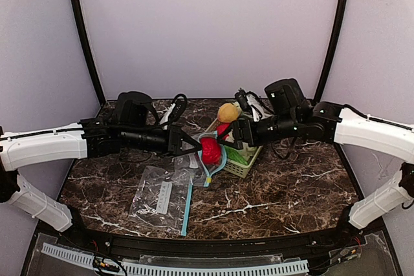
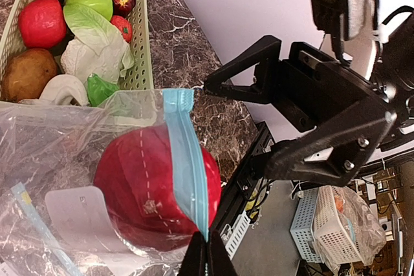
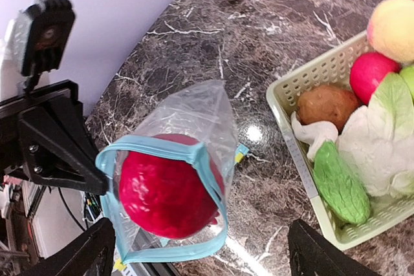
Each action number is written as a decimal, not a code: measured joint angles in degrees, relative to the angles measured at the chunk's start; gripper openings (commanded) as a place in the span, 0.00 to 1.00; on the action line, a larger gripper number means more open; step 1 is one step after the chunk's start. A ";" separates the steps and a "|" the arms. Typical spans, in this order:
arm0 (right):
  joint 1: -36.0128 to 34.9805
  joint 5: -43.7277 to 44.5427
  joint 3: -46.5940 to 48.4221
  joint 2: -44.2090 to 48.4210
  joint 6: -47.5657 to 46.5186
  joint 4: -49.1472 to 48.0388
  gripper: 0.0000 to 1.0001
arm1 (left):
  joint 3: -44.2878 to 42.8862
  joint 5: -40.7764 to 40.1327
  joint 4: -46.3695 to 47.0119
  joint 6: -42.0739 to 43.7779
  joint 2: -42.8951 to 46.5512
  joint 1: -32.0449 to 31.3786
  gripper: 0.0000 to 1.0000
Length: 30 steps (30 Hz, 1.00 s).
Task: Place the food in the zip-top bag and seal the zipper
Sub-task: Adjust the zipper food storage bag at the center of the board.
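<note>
Clenched on its blue zipper [image 2: 184, 159], our left pincer [image 2: 207, 250] holds the clear plastic zip-top bag [image 2: 58, 153] containing a glossy red round fruit [image 2: 139, 192]; our right pincer [image 3: 202, 237] gapes, released.

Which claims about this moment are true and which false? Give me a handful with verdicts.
1. A red fruit sits inside the zip-top bag. True.
2. The bag is sealed shut. False: its mouth gapes open.
3. The left gripper pinches the bag's blue zipper edge. True.
4. The right gripper clamps a fruit. False: it is open, holding nothing.
5. The basket is empty. False: several foods lie in it.
</note>
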State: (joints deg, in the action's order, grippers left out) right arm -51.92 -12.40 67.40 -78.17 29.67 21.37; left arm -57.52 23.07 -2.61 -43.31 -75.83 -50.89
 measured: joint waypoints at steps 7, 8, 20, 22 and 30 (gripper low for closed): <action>1.09 -2.58 -4.11 0.39 1.88 -0.35 0.64 | 0.02 -0.13 0.02 -0.02 0.17 0.15 0.01; 1.09 -3.19 -4.52 0.39 2.51 -0.50 0.60 | 0.04 -0.15 0.04 -0.02 0.26 0.15 0.01; 1.09 -7.45 -5.81 -1.16 4.85 -3.21 0.40 | 0.28 -0.15 0.90 -0.66 0.92 0.26 0.01; 1.09 -7.69 -5.81 -2.03 4.94 -3.43 0.39 | 0.28 -0.15 0.92 -0.66 0.92 0.26 0.01; 1.09 -8.37 -4.98 -5.11 5.03 -3.34 0.38 | 0.28 -0.15 1.25 -0.66 0.92 0.26 0.01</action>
State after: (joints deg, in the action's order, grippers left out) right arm -50.83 -20.78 62.41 -83.29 34.70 18.02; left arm -57.23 22.92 -1.37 -43.97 -74.91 -50.63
